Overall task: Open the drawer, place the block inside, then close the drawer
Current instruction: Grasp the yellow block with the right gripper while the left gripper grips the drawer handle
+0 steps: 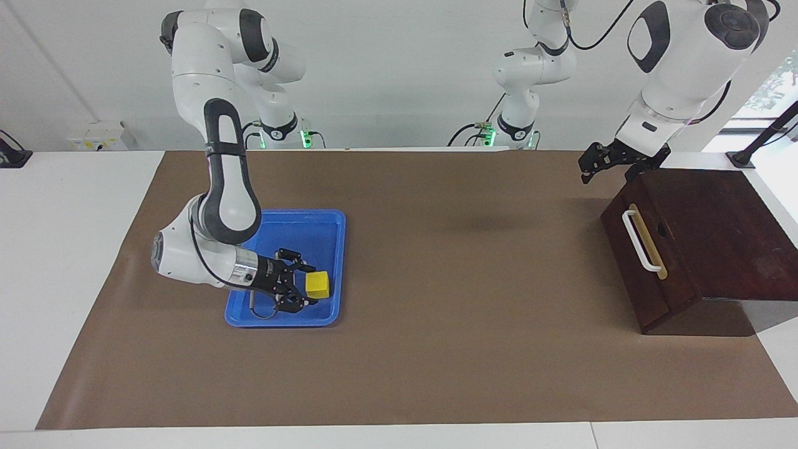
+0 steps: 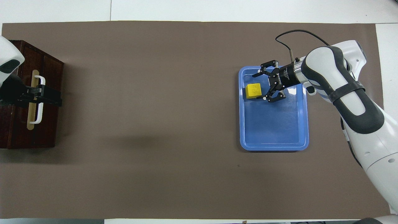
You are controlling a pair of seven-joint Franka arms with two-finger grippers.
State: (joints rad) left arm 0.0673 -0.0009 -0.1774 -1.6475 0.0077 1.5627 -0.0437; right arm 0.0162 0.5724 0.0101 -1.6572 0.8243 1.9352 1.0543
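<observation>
The yellow block (image 1: 317,284) (image 2: 252,91) lies in the blue tray (image 1: 318,227) (image 2: 273,130), at the tray's end farther from the robots. My right gripper (image 1: 310,285) (image 2: 260,86) is low in the tray, open, with a fingertip on either side of the block's near edge. The drawer (image 1: 651,293) (image 2: 46,130) is shut in the dark wooden box at the left arm's end, its white handle (image 1: 639,241) (image 2: 39,115) facing the middle of the table. My left gripper (image 1: 590,167) (image 2: 51,99) hangs open in the air over the box's top edge, holding nothing.
A brown mat (image 1: 461,349) covers the table between the tray and the box. White table edge (image 1: 62,249) borders the mat at the right arm's end.
</observation>
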